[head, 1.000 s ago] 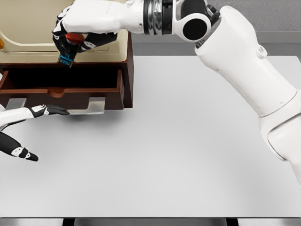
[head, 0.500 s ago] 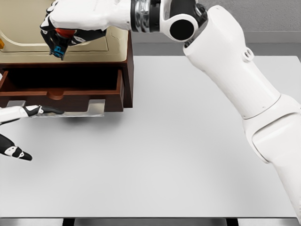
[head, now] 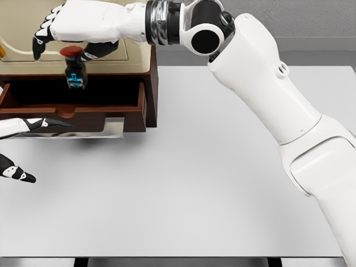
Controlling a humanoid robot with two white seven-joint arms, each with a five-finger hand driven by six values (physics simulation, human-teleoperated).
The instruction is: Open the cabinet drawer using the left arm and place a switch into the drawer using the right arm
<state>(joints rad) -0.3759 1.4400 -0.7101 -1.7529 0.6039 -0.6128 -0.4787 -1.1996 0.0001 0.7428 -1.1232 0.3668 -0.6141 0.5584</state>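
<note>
The switch (head: pixel 75 73), a black body with a red button on top and blue terminals below, hangs upright just above the open drawer (head: pixel 105 99) of the dark wood cabinet (head: pixel 153 72). My right hand (head: pixel 64 44) hovers directly over it with thumb and fingers spread apart, no longer touching the switch. The right arm reaches across from the lower right. My left hand (head: pixel 25 149) is open at the left edge, its fingers (head: pixel 51 122) level with the drawer front and pointing right, just below the handle.
The cabinet has a beige top (head: pixel 133 58) and stands at the table's back left corner. A clear bracket (head: pixel 114 129) shows under the drawer front. The white table (head: pixel 211 183) stretches in front and to the right.
My right hand moved left over the drawer and opened its fingers, letting go of the switch, which now drops upright toward the drawer. My left hand slid slightly left.
</note>
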